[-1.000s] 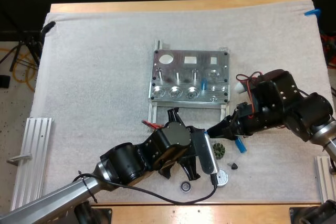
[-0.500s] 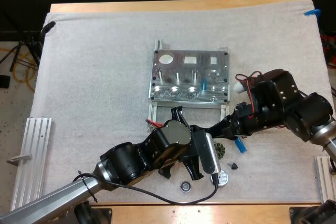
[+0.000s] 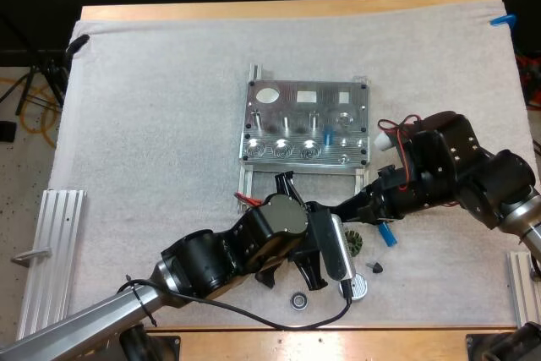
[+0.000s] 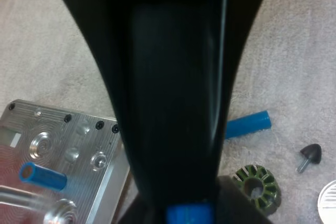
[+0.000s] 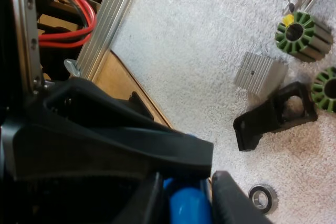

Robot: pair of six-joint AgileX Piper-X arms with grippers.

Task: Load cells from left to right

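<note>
The metal fixture [image 3: 304, 128] lies mid-mat with one blue cylinder [image 3: 328, 134] standing in it; the left wrist view has the same fixture [image 4: 63, 140] and cylinder [image 4: 43, 176]. My right gripper [image 3: 340, 208] reaches left and is shut on another blue cylinder [image 5: 186, 203]. My left gripper [image 3: 325, 211] meets it tip to tip just below the fixture's front edge. In the left wrist view the right gripper [image 4: 173, 103] comes straight at the camera, with the blue piece [image 4: 190, 215] at its tip. A loose blue cylinder [image 3: 385, 233] lies on the mat under the right arm.
A green stator [image 3: 352, 244], a small black cone part [image 3: 377, 267], a silver disc [image 3: 360, 287] and a bearing [image 3: 297, 299] lie near the front edge. A black bracket [image 5: 275, 114] and a finned block [image 5: 260, 72] lie by the left arm. An aluminium rail [image 3: 51, 251] lies front left.
The left arm has shifted up and right toward the right gripper, whose jaws have closed further. Little has moved over the last half second.
</note>
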